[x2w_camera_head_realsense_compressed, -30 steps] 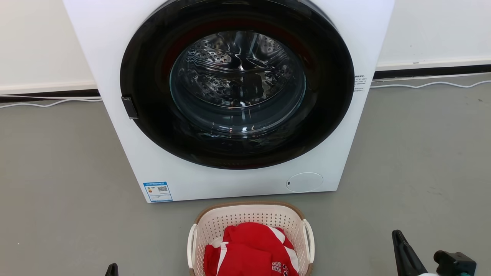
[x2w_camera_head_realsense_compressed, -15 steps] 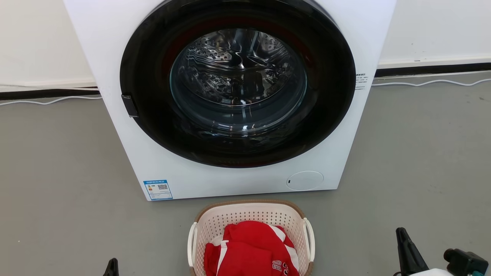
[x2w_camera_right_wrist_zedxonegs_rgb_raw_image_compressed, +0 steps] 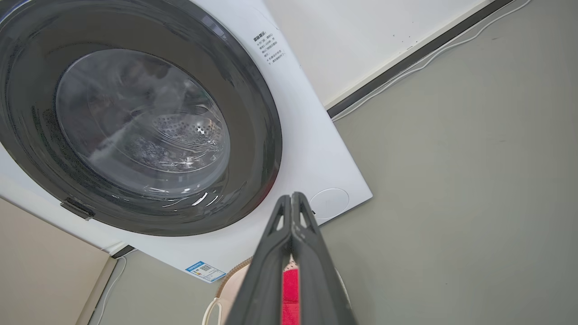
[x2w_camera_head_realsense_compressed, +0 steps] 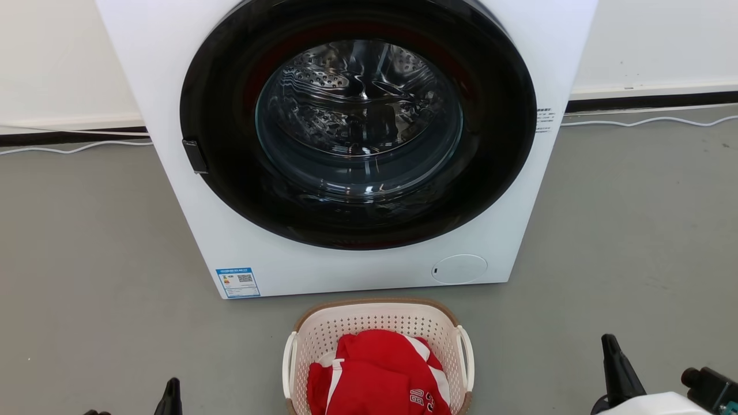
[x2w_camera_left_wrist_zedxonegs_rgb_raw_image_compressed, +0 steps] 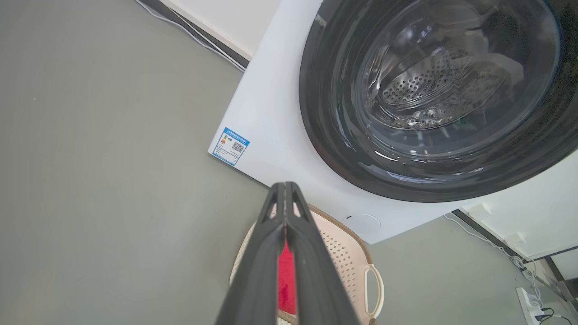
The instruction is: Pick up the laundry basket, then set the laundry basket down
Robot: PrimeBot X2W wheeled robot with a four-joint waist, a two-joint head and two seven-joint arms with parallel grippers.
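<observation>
The laundry basket [x2w_camera_head_realsense_compressed: 377,319], cream perforated plastic with a brown rim and white side loop handles, stands on the grey floor right in front of the washer. A red and white garment [x2w_camera_head_realsense_compressed: 375,374] lies in it. My left gripper [x2w_camera_head_realsense_compressed: 171,389] pokes up at the bottom edge, well left of the basket and apart from it. My right gripper [x2w_camera_head_realsense_compressed: 611,351] is far to the basket's right. In the left wrist view the left gripper [x2w_camera_left_wrist_zedxonegs_rgb_raw_image_compressed: 285,187] is shut and empty. My right gripper [x2w_camera_right_wrist_zedxonegs_rgb_raw_image_compressed: 292,198] is shut and empty too.
A white front-loading washer [x2w_camera_head_realsense_compressed: 357,271] with a closed round dark glass door [x2w_camera_head_realsense_compressed: 357,121] stands just behind the basket. White cables [x2w_camera_head_realsense_compressed: 646,122] run along the wall's dark skirting. A power strip [x2w_camera_left_wrist_zedxonegs_rgb_raw_image_compressed: 528,302] lies on the floor at the washer's right.
The head camera has tipped slightly, so the whole picture sits a little higher. The right gripper has drifted right and the left tip has risen a little. The basket stays on the floor.
</observation>
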